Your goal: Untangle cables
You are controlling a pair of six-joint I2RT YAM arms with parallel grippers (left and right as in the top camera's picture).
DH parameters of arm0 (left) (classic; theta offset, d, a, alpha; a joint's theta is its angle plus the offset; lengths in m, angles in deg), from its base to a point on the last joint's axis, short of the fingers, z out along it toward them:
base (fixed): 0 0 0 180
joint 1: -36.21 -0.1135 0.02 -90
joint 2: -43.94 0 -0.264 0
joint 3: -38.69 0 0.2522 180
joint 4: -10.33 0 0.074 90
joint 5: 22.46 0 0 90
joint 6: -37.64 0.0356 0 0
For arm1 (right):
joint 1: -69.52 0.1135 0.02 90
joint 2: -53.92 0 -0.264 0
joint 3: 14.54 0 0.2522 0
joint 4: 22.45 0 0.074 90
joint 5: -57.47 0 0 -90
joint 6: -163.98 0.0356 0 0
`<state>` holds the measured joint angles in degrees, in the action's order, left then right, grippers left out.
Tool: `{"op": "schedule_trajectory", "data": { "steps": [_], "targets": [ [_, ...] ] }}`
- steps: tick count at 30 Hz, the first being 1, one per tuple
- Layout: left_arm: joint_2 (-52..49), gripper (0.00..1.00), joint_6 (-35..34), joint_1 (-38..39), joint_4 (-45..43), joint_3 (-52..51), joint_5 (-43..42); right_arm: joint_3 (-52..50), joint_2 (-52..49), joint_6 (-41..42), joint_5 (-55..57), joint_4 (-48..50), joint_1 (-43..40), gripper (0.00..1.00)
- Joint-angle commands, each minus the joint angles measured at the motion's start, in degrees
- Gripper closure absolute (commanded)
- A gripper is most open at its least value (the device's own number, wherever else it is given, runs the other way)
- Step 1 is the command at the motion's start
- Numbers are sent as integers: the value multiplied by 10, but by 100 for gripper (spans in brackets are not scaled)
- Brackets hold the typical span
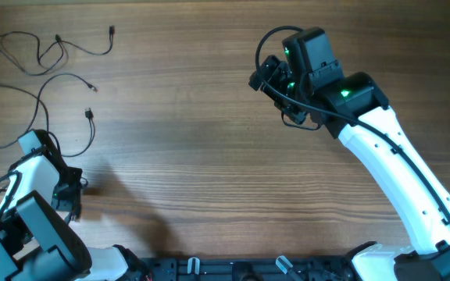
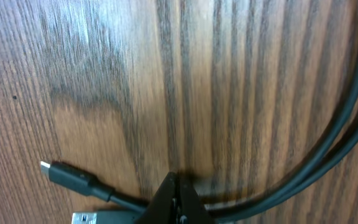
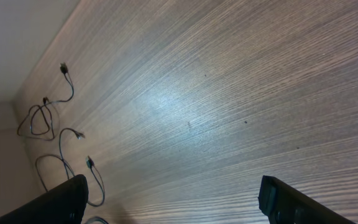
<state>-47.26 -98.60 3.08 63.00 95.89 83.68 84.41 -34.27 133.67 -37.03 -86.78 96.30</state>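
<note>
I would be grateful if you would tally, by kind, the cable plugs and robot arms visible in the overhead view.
Cable plugs: 4
Arms: 2
Total: 6

Table (image 1: 209, 172) middle passable; cables (image 1: 91, 117) clutter left side.

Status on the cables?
Left tool shut at a cable, grip unclear. Right tool open, empty. Other cables loose, far left. Nothing in the way.
</note>
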Motion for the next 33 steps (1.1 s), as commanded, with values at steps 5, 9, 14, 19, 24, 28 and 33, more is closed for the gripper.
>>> {"op": "schedule_trajectory", "data": {
  "steps": [5,9,14,19,24,28,33],
  "targets": [
    [-5,96,-7,-1,31,-15,-92,-2,-9,-10,-7,4,-1,10],
    [-5,96,-5,-1,47,-15,-150,-2,-9,-10,-7,6,-1,10],
    [-2,96,25,4,50,-14,-157,-2,-9,-10,-7,6,-1,10],
    [54,96,27,7,31,12,-135,-2,-9,-10,-7,4,-1,10],
    [90,94,23,-8,-26,80,-132,-2,-9,-10,-7,10,-1,10],
    [79,94,-32,-52,-53,81,-21,-2,-9,-12,-7,8,-1,10],
    [9,94,-76,-139,-85,81,2,-2,-9,-13,-7,3,-1,10]
  ]
}}
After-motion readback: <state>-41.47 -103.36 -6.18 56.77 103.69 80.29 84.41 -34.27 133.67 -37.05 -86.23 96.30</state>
